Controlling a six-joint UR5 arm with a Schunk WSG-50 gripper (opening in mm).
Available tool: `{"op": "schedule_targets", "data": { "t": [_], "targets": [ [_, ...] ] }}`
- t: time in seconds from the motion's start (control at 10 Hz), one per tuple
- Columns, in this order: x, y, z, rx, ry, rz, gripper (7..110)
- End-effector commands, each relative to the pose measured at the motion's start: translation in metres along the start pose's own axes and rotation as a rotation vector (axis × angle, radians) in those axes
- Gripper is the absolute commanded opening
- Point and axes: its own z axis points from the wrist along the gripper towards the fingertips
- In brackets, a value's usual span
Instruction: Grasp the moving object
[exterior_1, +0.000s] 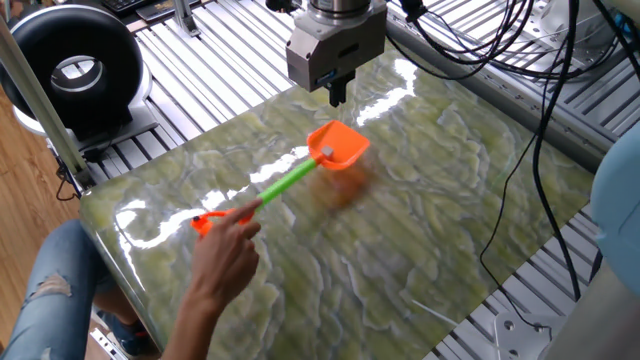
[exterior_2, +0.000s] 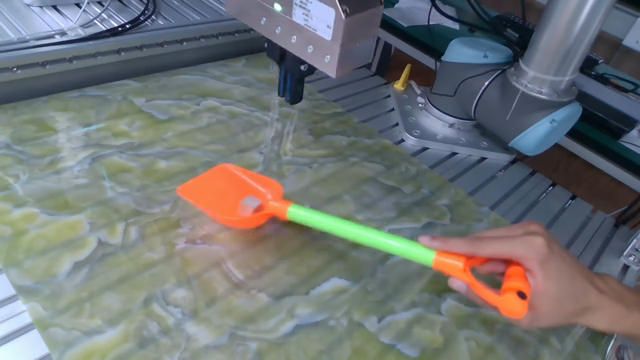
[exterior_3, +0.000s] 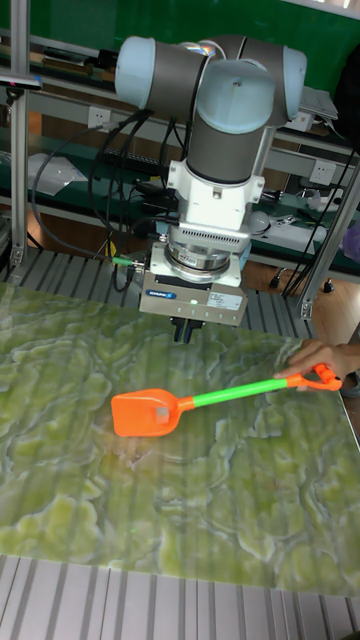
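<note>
The moving object is a toy shovel with an orange scoop (exterior_1: 337, 146), a green shaft (exterior_1: 285, 182) and an orange loop end (exterior_1: 205, 222). It lies low over the green marbled table (exterior_1: 420, 230). A person's hand (exterior_1: 225, 265) holds the loop end. My gripper (exterior_1: 337, 92) hangs above the table just beyond the scoop, apart from it, its dark fingers together and nothing between them. The other fixed view shows the scoop (exterior_2: 225, 192) in front of and left of my gripper (exterior_2: 291, 85). In the tall fixed view the scoop (exterior_3: 148, 412) sits below my gripper (exterior_3: 184, 330).
A black round device (exterior_1: 75, 65) stands off the table's far left corner. Black cables (exterior_1: 545, 140) hang over the right side. The arm's base (exterior_2: 500, 90) sits behind the table. The person's jeans-clad leg (exterior_1: 50, 290) is at the near left edge.
</note>
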Motion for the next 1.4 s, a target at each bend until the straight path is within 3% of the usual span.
{"op": "schedule_targets", "data": {
  "t": [0.0, 0.2, 0.5, 0.6, 0.7, 1.0, 1.2, 1.3],
  "targets": [
    [-0.022, -0.005, -0.002, 0.019, -0.088, -0.012, 7],
    [-0.025, -0.008, -0.003, 0.032, -0.101, -0.026, 7],
    [-0.050, -0.021, 0.014, 0.047, -0.095, -0.066, 7],
    [-0.059, -0.024, 0.023, 0.025, -0.106, -0.092, 22],
    [-0.065, -0.023, 0.033, -0.007, -0.110, -0.111, 22],
    [-0.074, -0.034, 0.065, 0.018, -0.123, -0.111, 22],
    [-0.069, -0.024, 0.090, 0.010, -0.139, -0.093, 22],
    [-0.070, -0.021, 0.092, 0.011, -0.143, -0.092, 22]
  ]
}}
